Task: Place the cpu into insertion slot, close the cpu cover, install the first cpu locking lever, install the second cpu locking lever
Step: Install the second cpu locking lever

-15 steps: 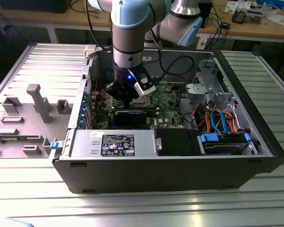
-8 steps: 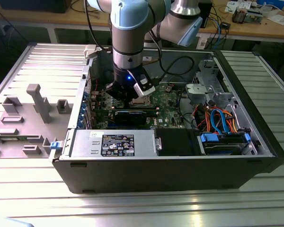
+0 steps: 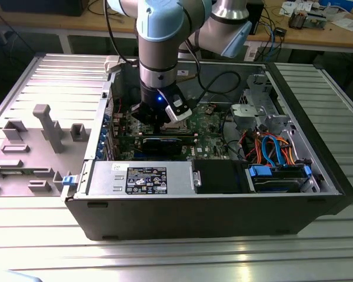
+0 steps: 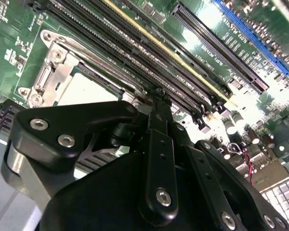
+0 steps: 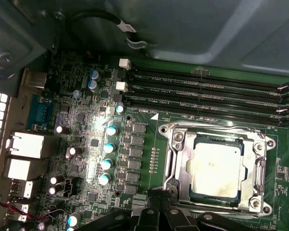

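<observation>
Gripper: black linkage gripper (image 4: 156, 94) is hovering just beside the socket; its fingers are not spread.
Chip: silver-grey square cpu (image 5: 216, 168) is sitting inside the insertion slot (image 5: 176, 166).
Cover: thin silvery cpu cover (image 5: 253, 166) is lying down around it.
Risk: a slipping push may be scraping the green motherboard (image 5: 144, 159).

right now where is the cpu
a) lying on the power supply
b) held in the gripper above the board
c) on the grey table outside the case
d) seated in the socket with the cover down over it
d: in the first wrist view the cpu sits in the socket, with the cover framing it flat.
</observation>
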Robot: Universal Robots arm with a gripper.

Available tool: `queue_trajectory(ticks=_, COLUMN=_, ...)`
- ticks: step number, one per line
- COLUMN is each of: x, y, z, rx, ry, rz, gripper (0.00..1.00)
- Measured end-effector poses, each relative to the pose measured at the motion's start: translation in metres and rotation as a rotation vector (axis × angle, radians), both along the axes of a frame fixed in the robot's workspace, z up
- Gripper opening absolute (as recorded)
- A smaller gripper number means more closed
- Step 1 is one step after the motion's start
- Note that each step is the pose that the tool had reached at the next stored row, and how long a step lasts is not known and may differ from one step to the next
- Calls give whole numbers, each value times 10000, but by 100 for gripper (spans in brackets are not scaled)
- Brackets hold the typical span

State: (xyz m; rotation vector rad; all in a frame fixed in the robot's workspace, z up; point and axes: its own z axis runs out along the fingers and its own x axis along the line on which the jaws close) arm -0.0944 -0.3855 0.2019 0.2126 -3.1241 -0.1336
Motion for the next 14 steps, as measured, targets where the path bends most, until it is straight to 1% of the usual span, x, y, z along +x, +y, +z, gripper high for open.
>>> queue_trajectory(ticks=3, x=-4, y=1, z=-5, rx=23, ry=-2, rz=-3, gripper=11)
queue_trajectory(ticks=5, x=-3, y=3, z=24, rx=39, ry=-9, rz=-3, gripper=11)
queue_trajectory(ticks=6, x=-4, y=1, z=96, rx=31, ry=-2, rz=-4, gripper=11)
queue_trajectory(ticks=9, x=-4, y=1, z=208, rx=29, ry=-1, rz=-3, gripper=11)
queue_trajectory(ticks=14, x=-4, y=1, z=209, rx=29, ry=-1, rz=-3, gripper=11)
